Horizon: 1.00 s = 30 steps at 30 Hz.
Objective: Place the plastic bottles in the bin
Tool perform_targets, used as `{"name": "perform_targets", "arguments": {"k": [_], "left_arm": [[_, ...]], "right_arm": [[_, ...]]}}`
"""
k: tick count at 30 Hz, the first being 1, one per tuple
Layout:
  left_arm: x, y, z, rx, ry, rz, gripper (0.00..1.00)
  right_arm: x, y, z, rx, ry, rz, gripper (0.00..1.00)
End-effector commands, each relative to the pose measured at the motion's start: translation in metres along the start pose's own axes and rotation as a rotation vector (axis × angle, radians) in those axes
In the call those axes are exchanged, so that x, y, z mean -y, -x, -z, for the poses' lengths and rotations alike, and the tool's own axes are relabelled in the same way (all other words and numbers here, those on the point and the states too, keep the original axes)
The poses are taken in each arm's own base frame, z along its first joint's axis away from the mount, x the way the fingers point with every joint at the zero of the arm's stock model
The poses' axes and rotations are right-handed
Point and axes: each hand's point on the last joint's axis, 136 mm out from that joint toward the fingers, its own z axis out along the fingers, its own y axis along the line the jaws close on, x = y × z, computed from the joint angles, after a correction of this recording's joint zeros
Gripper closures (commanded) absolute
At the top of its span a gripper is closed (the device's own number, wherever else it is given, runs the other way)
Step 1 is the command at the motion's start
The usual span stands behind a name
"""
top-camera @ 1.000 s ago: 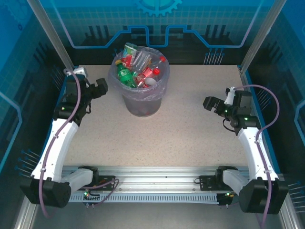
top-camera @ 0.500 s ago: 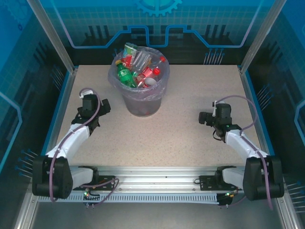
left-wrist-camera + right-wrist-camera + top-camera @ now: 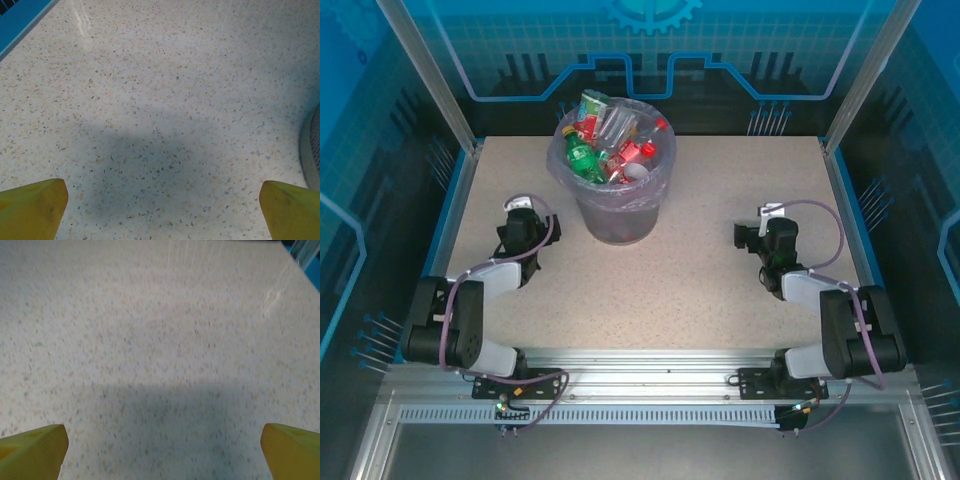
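Presently logged, item by item:

1. Bin (image 3: 617, 222): round, grey, w/ lilac bag liner. It stood upright at far centre of the table (image 3: 700, 285).
2. Plastic bottles (image 3: 612, 140): lay inside the bin, heaped to approx. rim level. Mostly red caps and labels; one green bottle (image 3: 582, 158) sat on the L side of the heap.
3. Left gripper (image 3: 517, 232): sat low over the table, on the near-left side of the bin and apart from it, arm folded back toward its base. Jaws were spread wide. In the wrist view the left gripper (image 3: 163, 202) showed yellow fingertips (image 3: 35, 207) at the two bottom corners, w/ bare speckled tabletop and a soft shadow btwn them. The bin's grey base (image 3: 311, 150) edged in at the R border, and a blue edge strip (image 3: 20, 17) showed top-left.
4. Right gripper (image 3: 750, 238): sat low over the table, well to the R of the bin, arm likewise folded. Jaws were spread wide. In its wrist view the right gripper (image 3: 162, 442) had yellow fingertips (image 3: 290, 450) in the bottom corners, w/ shadowed bare tabletop btwn.
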Motion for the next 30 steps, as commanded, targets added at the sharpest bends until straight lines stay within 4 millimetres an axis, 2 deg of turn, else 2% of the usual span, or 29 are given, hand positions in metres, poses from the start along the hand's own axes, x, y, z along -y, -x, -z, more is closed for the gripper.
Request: {"name": "perform_targets", "arguments": {"k": [1,3,6,9,10,12,19,30], "left_arm": [[-0.001,0.022,-0.003,0.117,0.001,0.000,0.01],[0.003,0.021,-0.006,0.130,-0.013,-0.014,0.01],[0.009,0.018,-0.001,0.155,-0.045,-0.033,0.01],[0.020,0.008,0.006,0.205,-0.126,-0.053,0.01],[0.019,0.009,0.006,0.255,-0.126,-0.051,0.01],[0.019,0.004,0.005,0.210,-0.120,-0.054,0.01],[0.019,0.005,0.005,0.224,-0.121,-0.053,0.01],[0.019,0.005,0.005,0.227,-0.121,-0.054,0.01]], "right_arm": [[-0.006,0.015,-0.004,0.141,-0.004,0.023,0.00],[-0.015,0.015,0.000,0.164,0.014,0.057,0.00],[-0.015,0.011,0.002,0.236,0.002,0.063,0.00],[-0.021,0.009,0.001,0.209,0.018,0.080,0.00],[-0.020,0.013,-0.002,0.215,0.009,0.082,0.00],[-0.019,0.009,-0.004,0.183,0.018,0.075,0.00],[-0.006,0.008,-0.009,0.158,0.014,0.009,0.00],[-0.006,0.008,-0.009,0.157,0.012,0.011,0.00]]}}
